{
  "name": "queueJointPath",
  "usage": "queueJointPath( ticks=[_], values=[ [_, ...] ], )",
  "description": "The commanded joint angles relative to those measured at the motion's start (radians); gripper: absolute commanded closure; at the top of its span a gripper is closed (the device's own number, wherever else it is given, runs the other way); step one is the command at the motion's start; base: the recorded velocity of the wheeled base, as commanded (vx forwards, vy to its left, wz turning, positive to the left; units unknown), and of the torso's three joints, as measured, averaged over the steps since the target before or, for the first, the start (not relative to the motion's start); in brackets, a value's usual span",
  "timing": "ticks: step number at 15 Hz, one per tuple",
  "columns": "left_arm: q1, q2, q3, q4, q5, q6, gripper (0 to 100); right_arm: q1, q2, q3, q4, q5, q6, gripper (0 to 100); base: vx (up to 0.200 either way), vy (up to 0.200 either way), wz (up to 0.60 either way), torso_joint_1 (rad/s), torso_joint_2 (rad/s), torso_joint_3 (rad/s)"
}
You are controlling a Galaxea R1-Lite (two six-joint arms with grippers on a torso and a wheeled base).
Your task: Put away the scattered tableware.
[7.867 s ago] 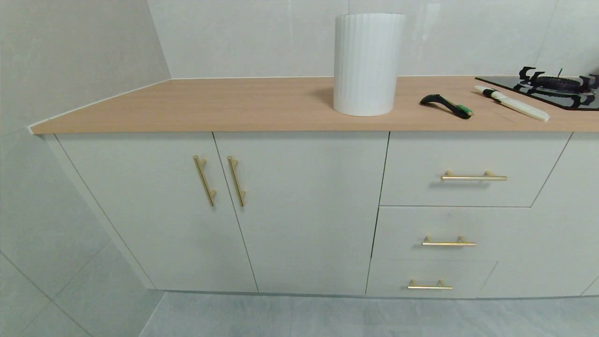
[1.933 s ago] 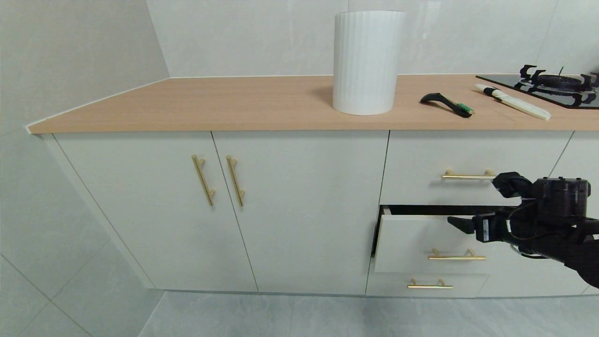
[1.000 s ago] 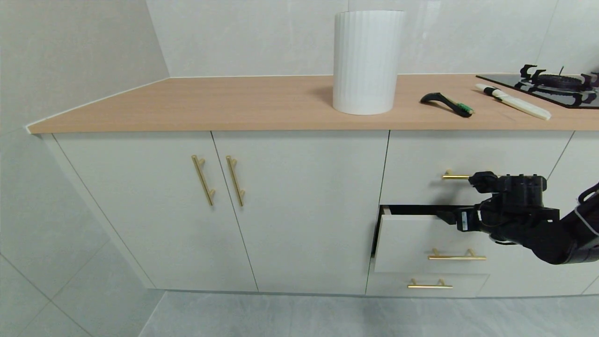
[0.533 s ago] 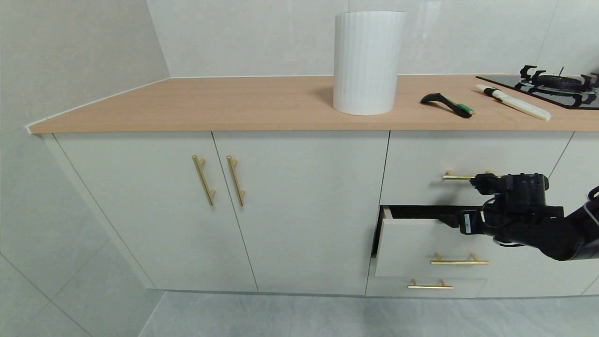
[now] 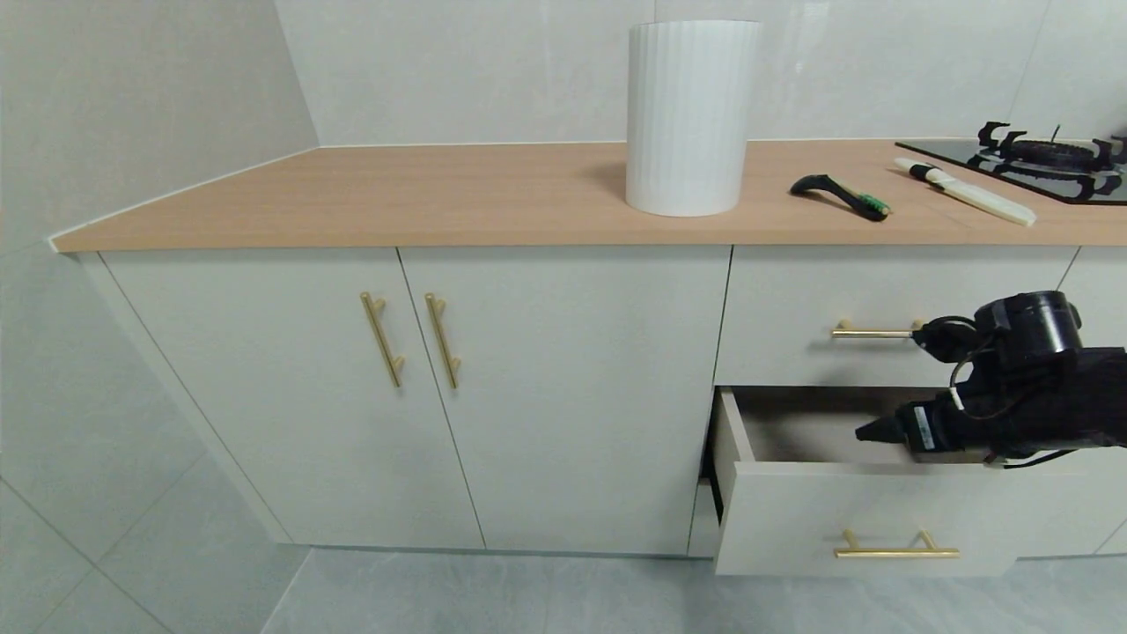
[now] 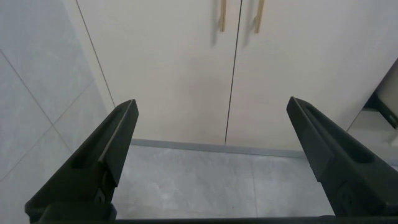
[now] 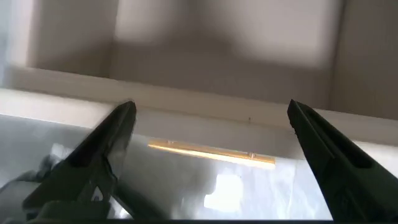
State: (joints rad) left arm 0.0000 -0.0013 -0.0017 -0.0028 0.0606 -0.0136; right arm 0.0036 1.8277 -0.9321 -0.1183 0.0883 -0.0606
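Two grippers: both have their fingers spread wide, nothing in either.
Left gripper (image 6: 211, 104): low, fingers (image 6: 106, 149) aimed at the lower part of the cabinet doors (image 5: 352, 396); parked clear of the work, I judge.
Right gripper (image 7: 209, 115): over the open middle drawer (image 5: 845, 519), just behind its front panel, brass handle (image 5: 896, 552) below; it touches nothing.
Drawer state: pulled well out under the worktop's right part, likely opened as the store for the tableware. Top drawer (image 5: 792, 299) above it is shut.
Peeler (image 5: 841, 197): black with a green tip, flat on the worktop (image 5: 396, 198) near the front edge, just right of the white ribbed canister (image 5: 689, 119).
Knife (image 5: 964, 192): white, slanted, farther right, just beside the front edge of the hob (image 5: 968, 158), apart from the peeler.
Progress: neither piece stowed yet; the peeler looks the closer pick above the drawer.
Surface: wood-look worktop, flat and matte; both pieces lie low, so a pinch from above seems needed.
Room: pale tiled walls, with a wall corner at the worktop's back left; grey tiled floor.
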Motion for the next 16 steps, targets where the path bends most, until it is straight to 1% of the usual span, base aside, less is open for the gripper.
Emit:
queueJointPath(
  ticks=[1, 3, 6, 9, 12, 16],
  values=[
    [0.0, 0.001, 0.0, 0.0, 0.001, 0.0, 0, -0.001, -0.051, -0.027, -0.003, 0.002, 0.004, 0, 0.0, 0.0, 0.0, 0.0, 0.0, 0.0],
    [0.0, 0.001, 0.0, 0.0, 0.001, 0.0, 0, 0.001, -0.041, -0.027, -0.003, 0.002, 0.004, 0, 0.0, 0.0, 0.0, 0.0, 0.0, 0.0],
    [0.0, 0.001, 0.0, 0.0, 0.001, 0.0, 0, 0.004, 0.038, -0.025, 0.008, -0.001, 0.004, 0, 0.0, 0.0, 0.0, 0.0, 0.0, 0.0],
    [0.0, 0.001, 0.0, 0.0, 0.001, 0.0, 0, 0.009, 0.065, -0.024, 0.121, 0.001, 0.004, 0, 0.0, 0.0, 0.0, 0.0, 0.0, 0.0],
    [0.0, 0.001, 0.0, 0.0, 0.001, 0.0, 0, 0.027, 0.065, 0.003, 0.155, 0.001, 0.004, 0, 0.0, 0.0, 0.0, 0.0, 0.0, 0.0],
    [0.0, 0.001, 0.0, 0.0, 0.001, 0.0, 0, 0.03, 0.051, 0.061, 0.16, -0.001, 0.004, 0, 0.0, 0.0, 0.0, 0.0, 0.0, 0.0]
  ],
)
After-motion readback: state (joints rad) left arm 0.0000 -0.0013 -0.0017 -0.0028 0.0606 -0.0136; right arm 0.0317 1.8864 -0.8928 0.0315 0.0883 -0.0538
